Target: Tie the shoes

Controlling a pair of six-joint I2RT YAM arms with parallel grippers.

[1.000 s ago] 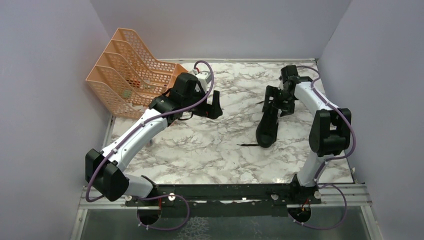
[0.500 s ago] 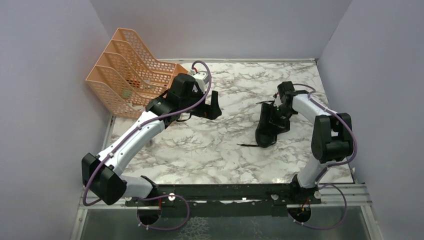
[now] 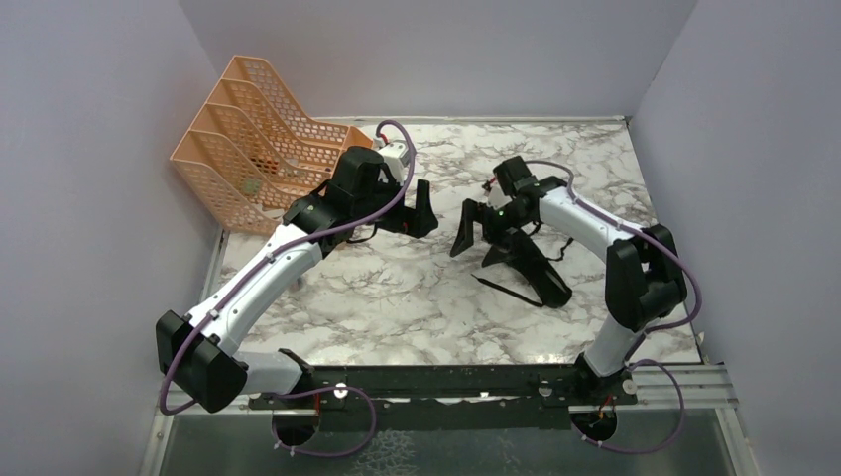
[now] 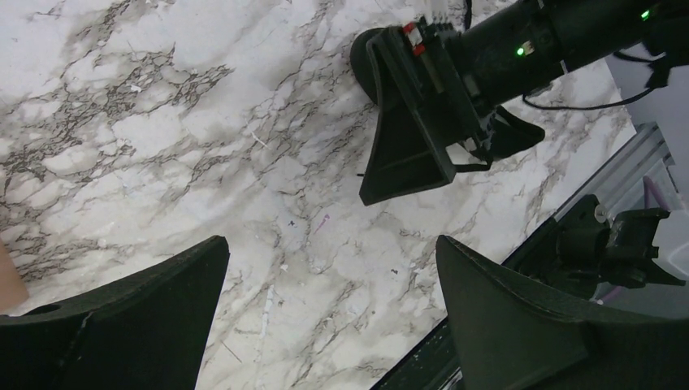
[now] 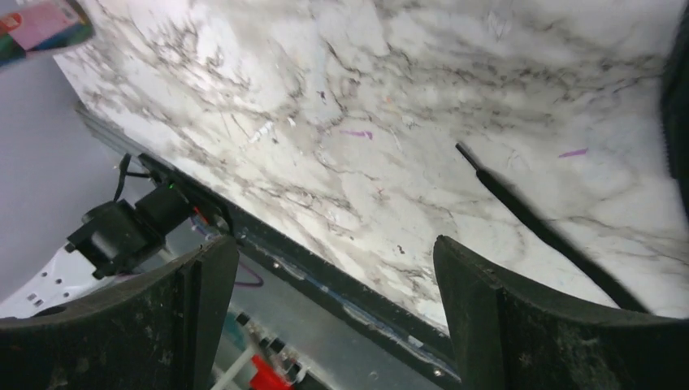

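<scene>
Shifted and turned since a second ago, black shoe (image 3: pixel 540 279) lies slantwise right of centre on table (image 3: pixel 397 297), right tool (image 3: pixel 479 230) swung in just beside it, spread, empty; left tool (image 3: pixel 424 210) spread, apart; likely light, pliable; thin limp lace (image 5: pixel 536 225), take near its tip.

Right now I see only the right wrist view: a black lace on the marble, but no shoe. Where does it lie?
Observer: The black shoe lies on the marble table, near right of the right fingers, not between them.
Operator: Where is the left arm?
Observer: The left fingers hang open over bare marble, left of yours, holding nothing.
Operator: Anything else?
Observer: An orange file rack stands in the far left corner.
</scene>
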